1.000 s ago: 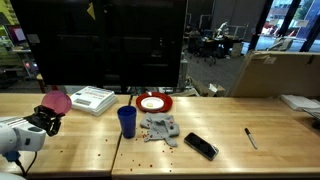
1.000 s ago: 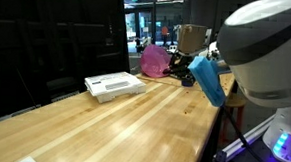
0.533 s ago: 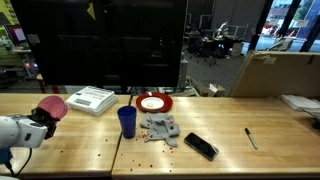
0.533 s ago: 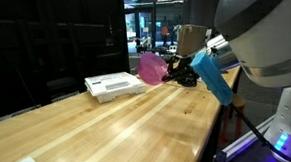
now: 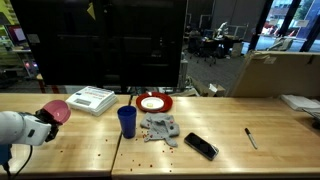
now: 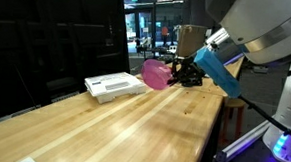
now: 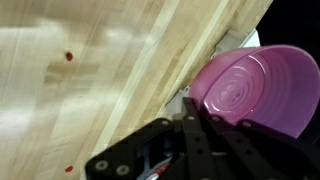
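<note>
Wrist view is showing you the gripper (image 7: 193, 112) clamped tight on the rim of the pink bowl (image 7: 255, 85), jaws pinching the wall from inside and outside. You are holding the bowl off the table (image 5: 230, 125), tipped on its side so that the hollow is facing the wrist camera. In both exterior views the bowl (image 5: 58, 110) (image 6: 154, 74) is hanging in the air, touching nothing but the gripper (image 5: 45, 122) (image 6: 186, 73).

Taking the cup (image 5: 127, 121) as the mark: the bowl is sitting well apart from it, past the white box (image 5: 92, 99), with much bare table still beyond it. The plate (image 5: 154, 102) is lying just behind the cup, the grey cloth (image 5: 160, 127) just beside it, and the phone (image 5: 200, 146) and pen (image 5: 250, 138) farther off on the side away from the bowl.

By my reading you are in the carrying step, with the bowl lifted and not yet placed. Any set-down is calling for levelling the bowl first, then lowering over bare wood clear of the box and the cup before you loosen the jaws.
</note>
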{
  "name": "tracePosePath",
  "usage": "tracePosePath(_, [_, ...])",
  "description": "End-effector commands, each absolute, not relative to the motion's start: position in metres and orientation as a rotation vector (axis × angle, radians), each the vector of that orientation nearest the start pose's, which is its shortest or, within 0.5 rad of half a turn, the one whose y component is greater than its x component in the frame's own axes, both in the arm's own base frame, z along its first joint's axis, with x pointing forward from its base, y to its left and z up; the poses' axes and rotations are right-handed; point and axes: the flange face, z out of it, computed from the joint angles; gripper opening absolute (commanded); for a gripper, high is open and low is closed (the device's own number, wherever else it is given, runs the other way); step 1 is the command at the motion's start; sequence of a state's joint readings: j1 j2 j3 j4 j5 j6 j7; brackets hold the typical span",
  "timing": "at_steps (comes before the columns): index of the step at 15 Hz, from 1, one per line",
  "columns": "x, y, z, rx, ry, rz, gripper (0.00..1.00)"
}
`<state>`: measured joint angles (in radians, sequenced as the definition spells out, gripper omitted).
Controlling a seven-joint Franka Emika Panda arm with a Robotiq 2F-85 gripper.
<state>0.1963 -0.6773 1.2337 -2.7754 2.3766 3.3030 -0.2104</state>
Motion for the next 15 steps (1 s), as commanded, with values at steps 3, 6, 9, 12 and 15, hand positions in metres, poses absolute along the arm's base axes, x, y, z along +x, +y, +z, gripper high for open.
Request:
tracePosePath(3, [0.147,0.244,0.335,-2.327,0.841,-0.766,0.01])
tracePosePath(6, [0.146,0.242,0.337,-2.344,0.836,-0.741,0.01])
tracePosePath(9, [0.147,0.242,0.338,-2.354,0.819,-0.712,0.01])
tracePosePath(12, [0.156,0.240,0.343,-2.353,0.800,-0.716,0.01])
tracePosePath(15, [0.168,0.238,0.344,-2.352,0.783,-0.716,0.01])
